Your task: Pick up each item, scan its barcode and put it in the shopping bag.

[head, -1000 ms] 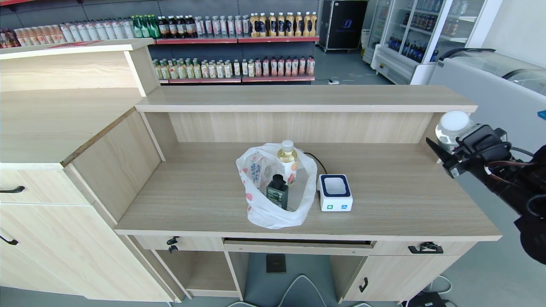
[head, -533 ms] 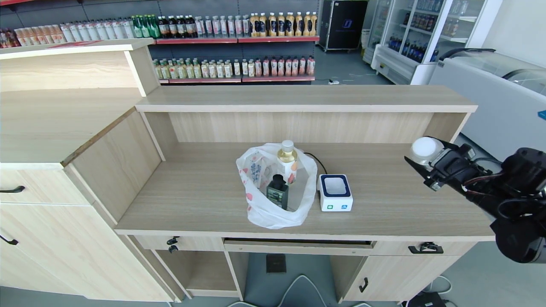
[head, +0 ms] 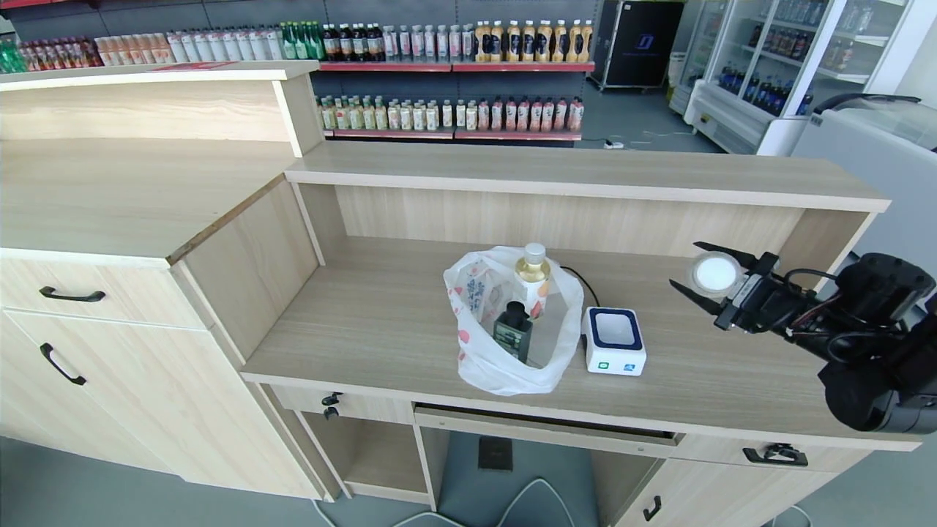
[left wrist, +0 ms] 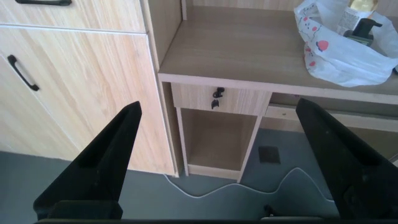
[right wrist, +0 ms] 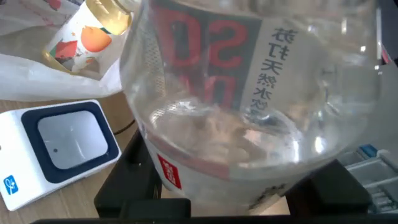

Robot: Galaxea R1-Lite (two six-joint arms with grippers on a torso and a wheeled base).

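Observation:
My right gripper (head: 708, 279) is shut on a clear water bottle (head: 715, 274) with a white cap, held roughly upright above the right part of the counter, cap up. Up close the water bottle (right wrist: 249, 93) has a red and white label. The white scanner (head: 615, 341) with a blue-framed window sits on the counter; the scanner (right wrist: 59, 149) lies below the bottle. Left of it stands the white shopping bag (head: 512, 326), holding a yellow-capped drink bottle and a dark bottle. My left gripper (left wrist: 217, 162) hangs open above counter height, left of the shopping bag (left wrist: 342, 50).
The wooden counter (head: 410, 322) has a raised back ledge (head: 585, 172) and a taller cabinet (head: 110, 197) on its left. A black cable runs from the scanner toward the back wall. Drawers and handles sit under the counter's front edge. Shelves of bottles stand far behind.
My right gripper has carried the bottle down and left, from beside the counter's right end to over the counter near the scanner. The head camera has shifted, so the whole scene sits further right.

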